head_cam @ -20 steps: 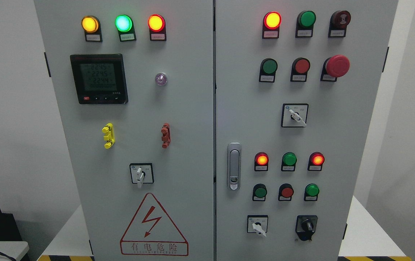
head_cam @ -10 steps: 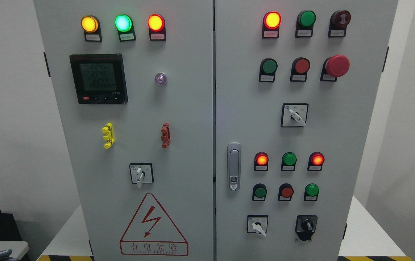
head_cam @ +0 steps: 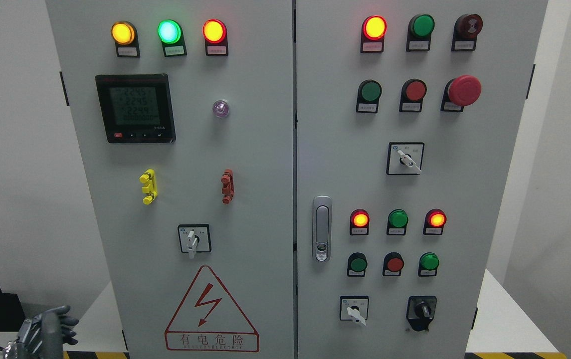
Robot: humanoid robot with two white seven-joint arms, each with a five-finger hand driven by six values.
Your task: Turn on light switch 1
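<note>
Light switch 1 could not be told apart by its label, too small to read; the candidates were the rotary selector switches on the grey cabinet [head_cam: 245, 149], one on the left door [head_cam: 194, 239] below the meter [head_cam: 135, 108], another on the right door [head_cam: 405, 158], and two more at the lower right [head_cam: 354, 309] [head_cam: 421, 312]. All of them stood untouched. Left robot hand [head_cam: 48, 328] showed at the bottom left corner, well apart from the cabinet face, its grey fingers [head_cam: 61, 321] loosely curled and holding nothing. Indicator lamps glowed yellow [head_cam: 122, 33], green [head_cam: 169, 32] and red [head_cam: 214, 31] along the top of the left door. A red mushroom button [head_cam: 464, 90] sat at the upper right.
</note>
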